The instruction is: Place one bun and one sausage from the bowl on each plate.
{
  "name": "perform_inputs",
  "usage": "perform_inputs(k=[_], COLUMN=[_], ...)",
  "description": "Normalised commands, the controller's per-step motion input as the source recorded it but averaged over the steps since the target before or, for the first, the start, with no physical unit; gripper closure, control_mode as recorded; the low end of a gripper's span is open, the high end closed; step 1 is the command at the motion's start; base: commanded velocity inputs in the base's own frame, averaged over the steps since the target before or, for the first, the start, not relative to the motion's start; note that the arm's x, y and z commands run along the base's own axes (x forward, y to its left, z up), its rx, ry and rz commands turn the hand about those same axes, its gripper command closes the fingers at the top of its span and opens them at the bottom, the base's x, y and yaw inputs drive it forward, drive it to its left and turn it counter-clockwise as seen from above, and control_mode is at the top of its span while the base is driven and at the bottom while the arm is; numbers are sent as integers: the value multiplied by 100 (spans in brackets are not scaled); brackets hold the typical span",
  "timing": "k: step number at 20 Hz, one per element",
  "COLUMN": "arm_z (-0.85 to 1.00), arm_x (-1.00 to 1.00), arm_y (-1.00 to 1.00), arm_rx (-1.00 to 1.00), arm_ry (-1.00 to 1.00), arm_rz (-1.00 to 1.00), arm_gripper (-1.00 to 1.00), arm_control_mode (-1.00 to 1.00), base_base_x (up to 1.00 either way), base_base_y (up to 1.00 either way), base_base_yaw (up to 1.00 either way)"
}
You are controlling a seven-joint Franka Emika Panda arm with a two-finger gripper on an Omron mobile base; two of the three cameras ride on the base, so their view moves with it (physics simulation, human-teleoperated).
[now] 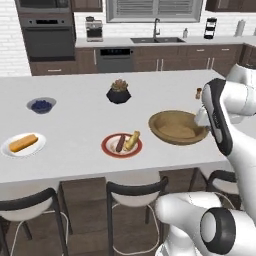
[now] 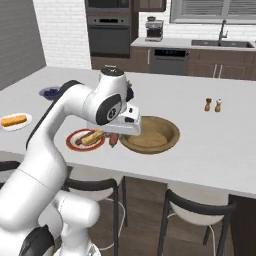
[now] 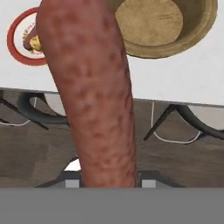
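Note:
My gripper (image 3: 108, 181) is shut on a dark reddish-brown sausage (image 3: 94, 96) that stands along the hand view. In the right base view this sausage (image 2: 114, 140) hangs under the hand, over the counter's front edge between the red-rimmed plate (image 2: 72, 144) and the wooden bowl (image 2: 150, 135). The bowl (image 1: 177, 127) looks empty. On the red-rimmed plate (image 1: 108, 148) lie a sausage (image 1: 120, 143) and a bun (image 1: 132, 140). The white plate (image 1: 9, 148) at the far left holds one bun (image 1: 23, 143).
A small grey berry bowl (image 1: 41, 105) and a black plant pot (image 1: 119, 93) stand further back on the counter. Salt and pepper shakers (image 2: 213, 105) are to the right of the bowl. Dark stools (image 1: 132, 192) line the counter's near edge.

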Motion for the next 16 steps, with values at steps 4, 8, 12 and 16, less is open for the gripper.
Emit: perform_inputs(k=[4, 8, 12, 16], arm_z=[0, 0, 0, 0], arm_x=[0, 0, 0, 0], arm_y=[0, 0, 0, 0], arm_rx=[0, 0, 0, 0], arm_ry=[0, 0, 0, 0], arm_rz=[0, 0, 0, 0], arm_gripper=[100, 100, 100, 100], arm_control_mode=[100, 100, 100, 100], base_base_x=[-92, -45, 0, 18], base_base_y=[100, 100, 100, 100], base_base_yaw=[-1, -2, -4, -7])
